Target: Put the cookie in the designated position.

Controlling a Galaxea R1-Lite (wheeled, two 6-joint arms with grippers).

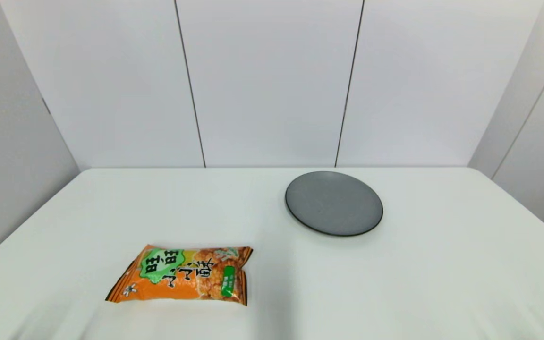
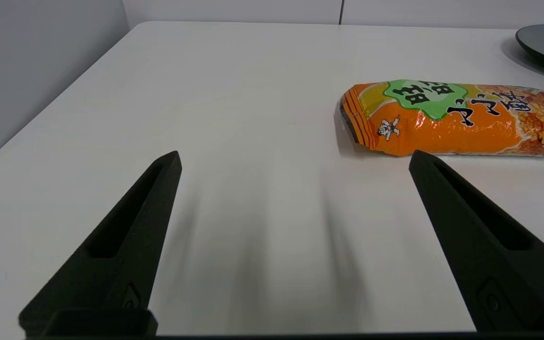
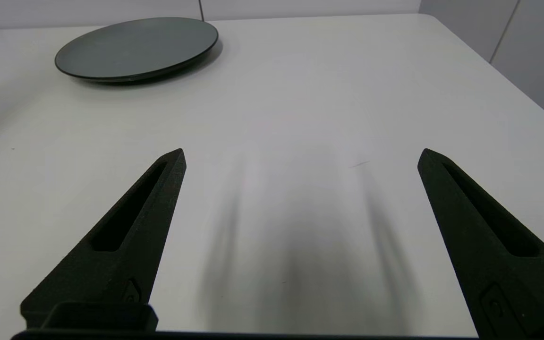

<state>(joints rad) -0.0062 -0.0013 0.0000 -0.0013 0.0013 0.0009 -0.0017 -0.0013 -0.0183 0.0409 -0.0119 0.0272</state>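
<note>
With both the left gripper (image 2: pixel 293 158) and right gripper (image 3: pixel 301 156) spread wide and empty, the slippery orange plastic cookie bag (image 1: pixel 182 275), well apart from the round dark grey plate (image 1: pixel 334 203), may slide away if pinched off-centre.

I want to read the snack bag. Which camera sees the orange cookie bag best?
The head view: the whole cookie bag lies flat on the white table, label facing up. The left wrist view is closer, but the picture edge cuts off one end. The right wrist view shows only the dark grey plate, no bag.
</note>
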